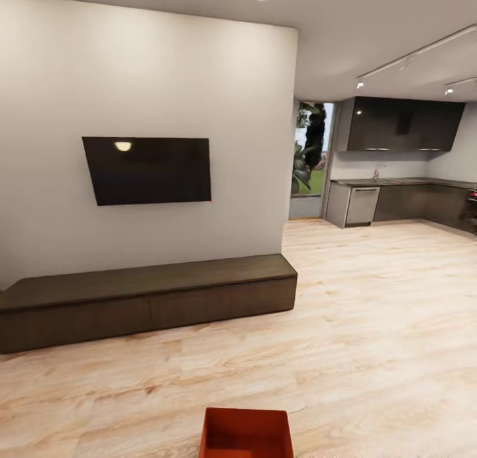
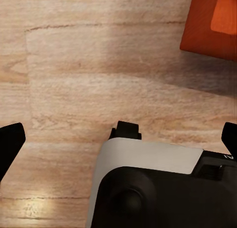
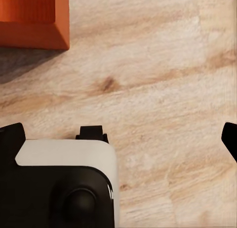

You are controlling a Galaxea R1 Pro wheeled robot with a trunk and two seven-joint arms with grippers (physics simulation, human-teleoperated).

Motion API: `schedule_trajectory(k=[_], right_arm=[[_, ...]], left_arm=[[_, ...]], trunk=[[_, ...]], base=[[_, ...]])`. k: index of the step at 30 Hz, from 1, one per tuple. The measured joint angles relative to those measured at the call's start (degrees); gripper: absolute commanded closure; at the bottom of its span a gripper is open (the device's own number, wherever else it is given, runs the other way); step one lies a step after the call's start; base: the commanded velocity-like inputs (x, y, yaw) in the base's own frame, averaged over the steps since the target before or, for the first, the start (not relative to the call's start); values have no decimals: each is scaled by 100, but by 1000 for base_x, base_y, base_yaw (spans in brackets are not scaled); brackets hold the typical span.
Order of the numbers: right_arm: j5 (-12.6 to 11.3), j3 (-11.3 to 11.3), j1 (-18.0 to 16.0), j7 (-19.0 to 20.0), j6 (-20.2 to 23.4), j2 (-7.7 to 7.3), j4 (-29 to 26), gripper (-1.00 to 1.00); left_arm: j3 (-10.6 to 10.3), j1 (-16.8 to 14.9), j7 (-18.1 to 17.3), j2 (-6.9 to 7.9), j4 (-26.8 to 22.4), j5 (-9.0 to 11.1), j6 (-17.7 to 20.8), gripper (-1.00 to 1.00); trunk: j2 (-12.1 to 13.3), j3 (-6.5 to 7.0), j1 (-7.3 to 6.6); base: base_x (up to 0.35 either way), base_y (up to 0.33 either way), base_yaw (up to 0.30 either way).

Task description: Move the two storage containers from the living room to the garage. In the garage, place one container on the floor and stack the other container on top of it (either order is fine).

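One storage container (image 1: pixel 246 433) sits on the light wood-plank floor (image 1: pixel 371 325) right at the near edge of my head view, almost under the robot, its open top facing up and nothing inside that I can make out. The same orange-red bin shows at a corner of the left wrist view and again at a corner of the right wrist view, so it lies between my two arms. I see only this one bin, not its twin.

The left gripper (image 2: pixel 118 139) hangs over bare planks with its dark fingertips spread wide at the two edges of the picture, holding nothing. The right gripper (image 3: pixel 118 139) is the same: fingers far apart, empty, near the bin's wall but not touching it.

Further out stand the long low dark-brown cabinet (image 1: pixel 149 299) against the white wall (image 1: pixel 152 74), the black TV (image 1: pixel 147 170) above it, and a kitchen (image 1: pixel 404 180) off to the right.

I judge I am still in the living room at the pick-up step. Next I need to lower the trunk, bring both grippers in onto opposite walls of the bin, and close on the thin rims evenly so it lifts level.
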Motion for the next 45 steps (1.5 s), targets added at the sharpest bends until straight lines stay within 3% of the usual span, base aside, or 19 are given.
schedule_trajectory(k=[31,45], right_arm=[[-6,-6,-1,-22,-7,16,0,-100],[0,-4,-1,6,12,-29,0,-100]], left_arm=[[0,1,0,1,-3,1,0,-100],[0,1,0,9,-4,1,0,-100]], trunk=[[0,0,0],[0,-111,0]], base=[[0,0,-33],[0,0,0]])
